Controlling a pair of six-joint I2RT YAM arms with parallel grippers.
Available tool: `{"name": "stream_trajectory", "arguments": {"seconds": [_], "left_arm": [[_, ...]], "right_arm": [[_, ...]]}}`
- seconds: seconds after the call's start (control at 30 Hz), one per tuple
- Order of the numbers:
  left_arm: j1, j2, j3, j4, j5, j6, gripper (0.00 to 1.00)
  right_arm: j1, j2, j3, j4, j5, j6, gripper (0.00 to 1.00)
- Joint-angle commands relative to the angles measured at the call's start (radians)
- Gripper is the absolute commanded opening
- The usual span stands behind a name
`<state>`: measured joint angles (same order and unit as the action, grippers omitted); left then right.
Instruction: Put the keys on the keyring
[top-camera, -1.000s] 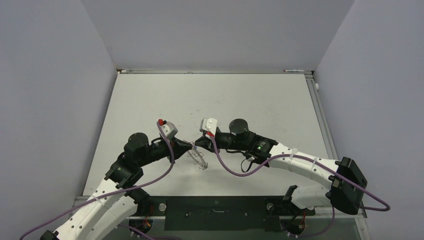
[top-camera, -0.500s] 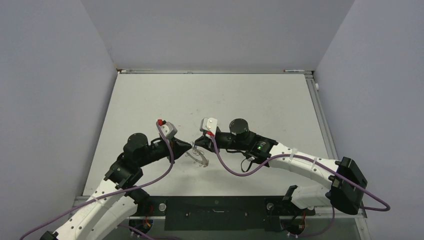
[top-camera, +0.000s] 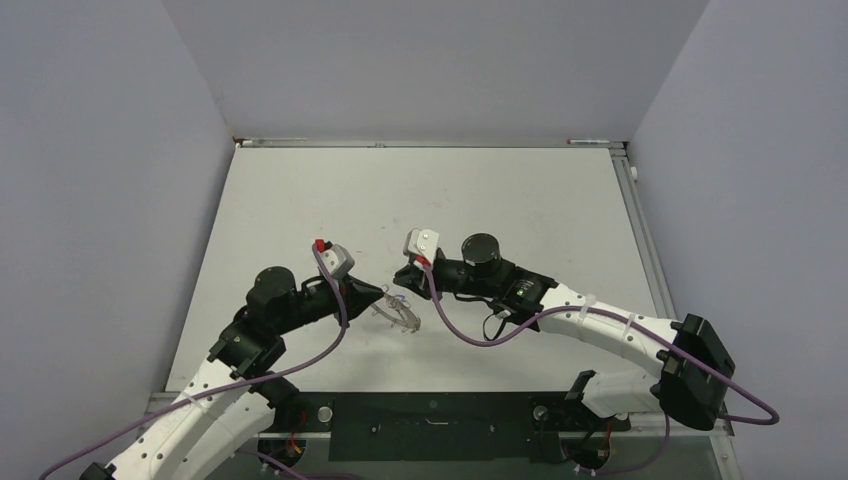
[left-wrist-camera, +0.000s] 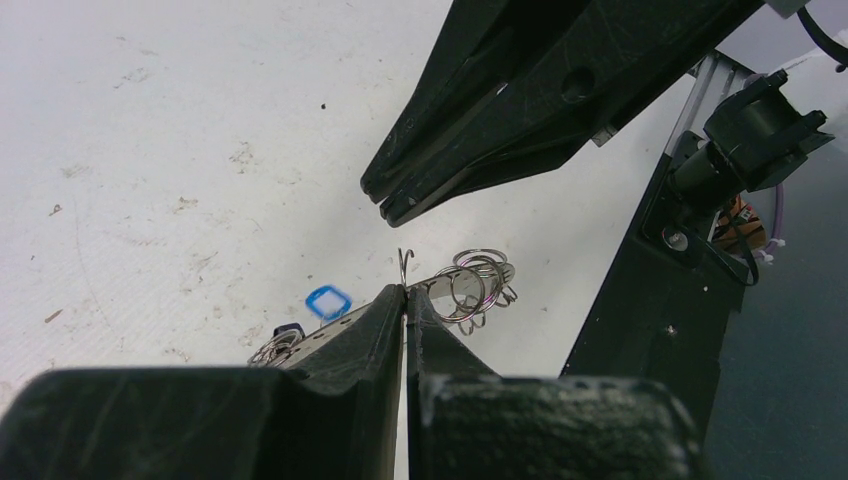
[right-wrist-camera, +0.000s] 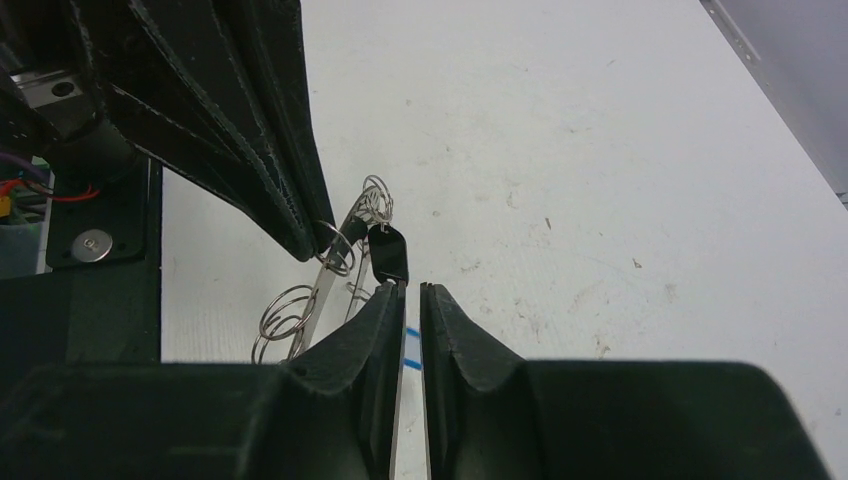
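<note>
**A:** From above, the two arms are meeting well above the table (top-camera: 520, 200), and the keyring (top-camera: 400, 318) is showing as a curved band with loops between them.

**B:** The left wrist camera is giving far more. The left gripper (left-wrist-camera: 405, 295) is clamping its jaws tight on one of the ring's thin wire loops, with the wire poking out past the tips.

**A:** And the right gripper (left-wrist-camera: 392, 205)?

**B:** In that view it's hanging just above the ring, tips pointing down at it, looking almost closed. Its own camera is telling it better: the jaws are standing a narrow slit apart, with nothing between them.

**A:** The keys?

**B:** The black-headed key (right-wrist-camera: 388, 255) is sitting against the loops, right at the right fingertips, and the overhead isn't resolving that at all. The blue-tagged key (left-wrist-camera: 328, 302) is showing below the ring, just beside the left fingers. Whether it's hooked on or lying loose on the table, I can't tell.
</note>
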<state>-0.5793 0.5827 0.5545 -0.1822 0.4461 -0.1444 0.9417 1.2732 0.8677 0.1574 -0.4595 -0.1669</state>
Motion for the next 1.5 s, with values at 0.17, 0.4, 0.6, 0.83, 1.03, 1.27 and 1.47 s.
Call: {"name": "stream_trajectory", "arguments": {"seconds": [0.17, 0.4, 0.6, 0.83, 1.03, 1.27, 1.47], "left_arm": [[-0.005, -0.012, 0.03, 0.064, 0.016, 0.005, 0.0], [-0.005, -0.019, 0.034, 0.057, -0.002, 0.012, 0.0], [-0.004, -0.046, 0.049, 0.012, -0.107, 0.036, 0.0], [0.01, -0.077, 0.067, -0.038, -0.307, 0.062, 0.0], [0.045, -0.128, 0.06, -0.034, -0.374, 0.062, 0.0], [0.07, -0.131, 0.059, -0.026, -0.353, 0.052, 0.0], [0.077, -0.128, 0.06, -0.022, -0.337, 0.05, 0.0]], "right_arm": [[-0.008, -0.026, 0.005, 0.06, -0.011, 0.005, 0.05], [-0.009, -0.027, -0.004, 0.069, 0.163, 0.062, 0.18], [-0.099, 0.071, 0.031, 0.014, 0.447, 0.267, 0.5], [-0.132, 0.255, 0.135, -0.083, 0.442, 0.379, 0.58], [-0.126, 0.433, 0.272, -0.149, 0.372, 0.421, 0.59], [-0.117, 0.614, 0.433, -0.278, 0.298, 0.386, 0.6], [-0.088, 0.7, 0.538, -0.398, 0.447, 0.596, 0.63]]}}
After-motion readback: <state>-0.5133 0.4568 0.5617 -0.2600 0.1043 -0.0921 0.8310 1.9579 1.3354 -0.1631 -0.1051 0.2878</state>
